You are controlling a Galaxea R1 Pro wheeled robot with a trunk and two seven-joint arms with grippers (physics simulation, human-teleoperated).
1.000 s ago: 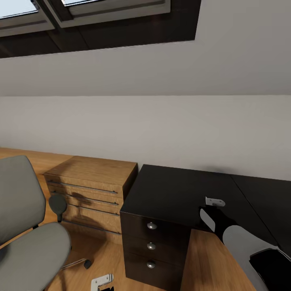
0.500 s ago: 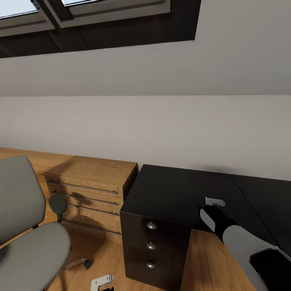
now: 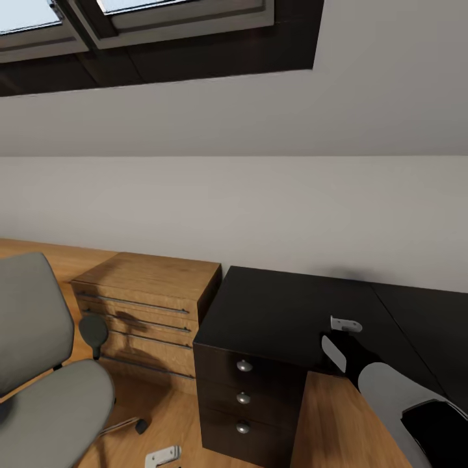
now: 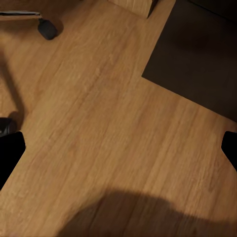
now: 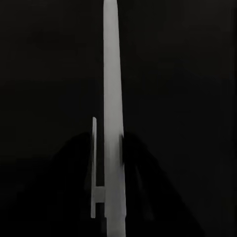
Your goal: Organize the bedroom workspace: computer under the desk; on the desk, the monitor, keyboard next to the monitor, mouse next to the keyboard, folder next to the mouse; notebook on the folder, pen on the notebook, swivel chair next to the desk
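Right hand (image 3: 344, 335) grips the pen (image 5: 113, 123) above the black table (image 3: 286, 312).
Locate the notebook first; lower the pen flat. Left hand (image 3: 162, 456): open and empty.

The desk (image 3: 286, 309) stands against the wall (image 3: 260, 208), its drawer unit (image 3: 244, 396) under its left front corner. A dresser (image 3: 146, 305) sits just beside the desk's left edge, also at the wall. The swivel chair (image 3: 45, 383) stands on the floor (image 4: 108, 128) left of the dresser and nearer the front. Skylights (image 3: 130, 19) are above.
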